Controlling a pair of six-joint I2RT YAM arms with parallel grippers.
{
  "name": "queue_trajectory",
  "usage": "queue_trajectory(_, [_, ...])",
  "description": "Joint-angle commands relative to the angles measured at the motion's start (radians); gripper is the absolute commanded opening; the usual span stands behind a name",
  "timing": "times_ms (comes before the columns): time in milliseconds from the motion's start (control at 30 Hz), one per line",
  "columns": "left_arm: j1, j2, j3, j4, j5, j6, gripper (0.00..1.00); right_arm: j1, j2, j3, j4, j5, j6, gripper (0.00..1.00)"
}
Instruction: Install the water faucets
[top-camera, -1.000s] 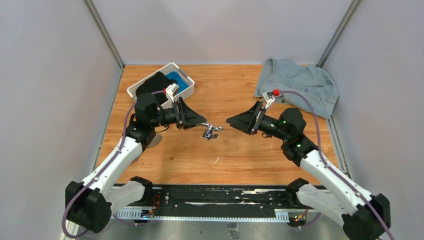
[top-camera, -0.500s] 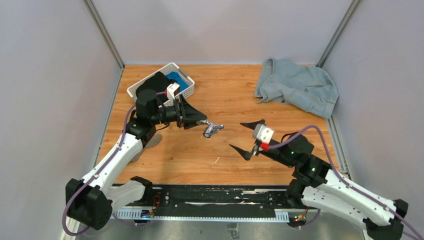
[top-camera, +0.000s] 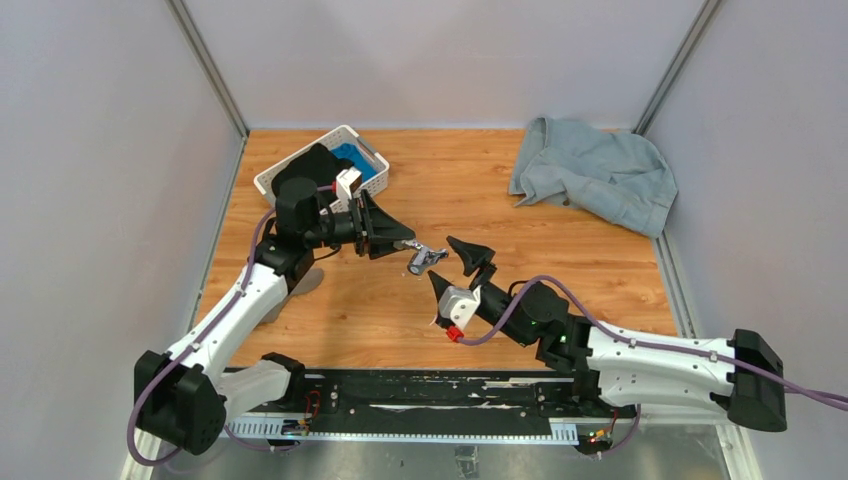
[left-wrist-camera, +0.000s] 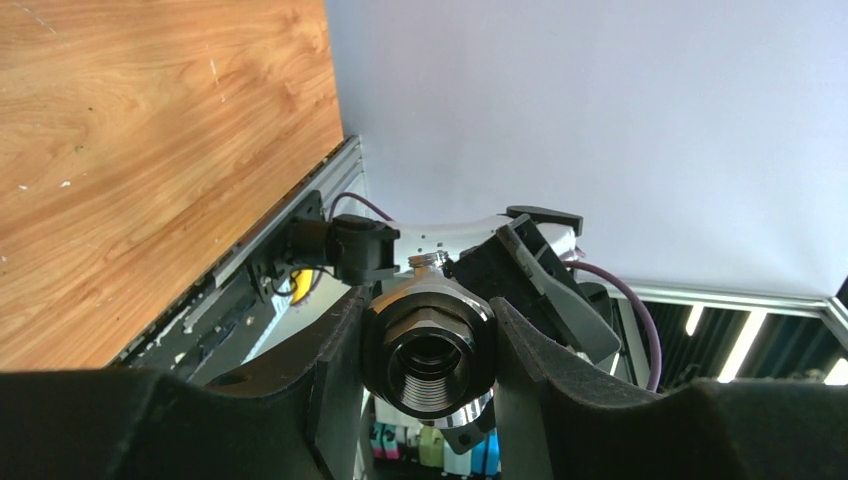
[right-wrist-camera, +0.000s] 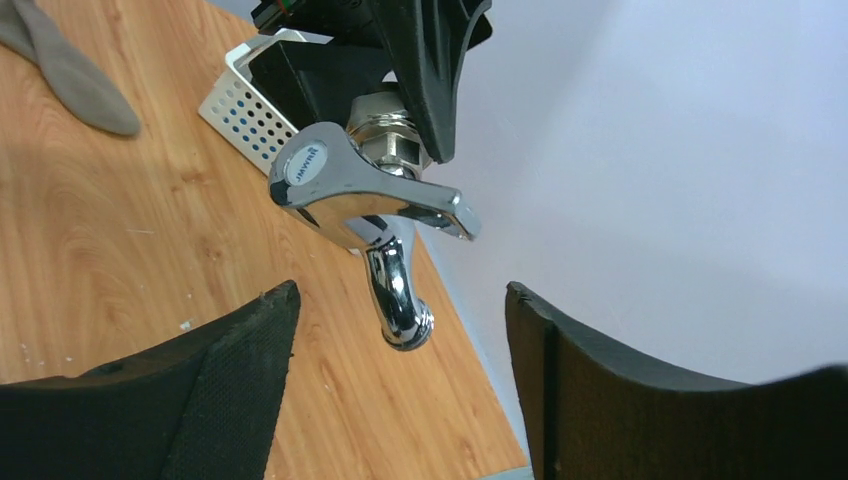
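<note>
- Left gripper (top-camera: 404, 243) is clamped on the faucet (right-wrist-camera: 370, 195) by its threaded grey end and holds it above the wooden table (top-camera: 600, 270).
- Right gripper (top-camera: 455, 267) is spread wide, just short of the faucet's spout and not touching it.

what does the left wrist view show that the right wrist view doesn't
Left wrist only: the dark threaded bore of the stubby grey hex fitting, seen end-on. Right wrist only: the shiny chrome handle, the curved spout, and the white perforated plastic basket. Both: the silver faucet clamped in the left gripper, over the wooden table.
</note>
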Motion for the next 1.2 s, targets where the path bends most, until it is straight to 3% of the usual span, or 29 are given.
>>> queue_trajectory(0, [0.005,0.002,0.039,0.052,0.038,-0.024,0.0,0.012,0.056,0.016,0.142,0.027,-0.041,0.68])
queue_trajectory(200, [0.005,-0.001,0.037,0.056,0.043,-0.024,0.0,0.012,0.103,0.005,0.199,0.021,0.008,0.49])
queue_trajectory(367, [0.005,-0.005,0.032,0.064,0.046,-0.024,0.0,0.012,0.166,0.019,0.23,0.017,0.048,0.43])
queue_trajectory(533, [0.005,-0.011,0.025,0.068,0.047,-0.022,0.0,0.005,0.201,0.026,0.294,0.055,0.139,0.19])
queue_trajectory(667, [0.005,-0.017,0.019,0.07,0.05,-0.021,0.0,-0.032,0.169,0.022,0.296,0.03,0.336,0.0])
queue_trajectory(800, [0.005,-0.022,0.018,0.08,0.051,-0.02,0.0,-0.072,0.129,0.022,0.262,0.003,0.554,0.0])
queue_trajectory(967, [0.005,-0.03,0.02,0.085,0.053,-0.022,0.0,-0.076,0.12,0.022,0.225,-0.005,0.554,0.01])
queue_trajectory(1067, [0.005,-0.034,0.019,0.086,0.055,-0.023,0.0,-0.075,0.138,0.043,0.187,-0.027,0.502,0.2])
queue_trajectory(1100, [0.005,-0.035,0.02,0.087,0.055,-0.024,0.0,-0.074,0.145,0.051,0.18,-0.026,0.482,0.32])
queue_trajectory(1167, [0.005,-0.036,0.022,0.088,0.056,-0.026,0.0,-0.074,0.158,0.059,0.19,-0.009,0.447,0.43])
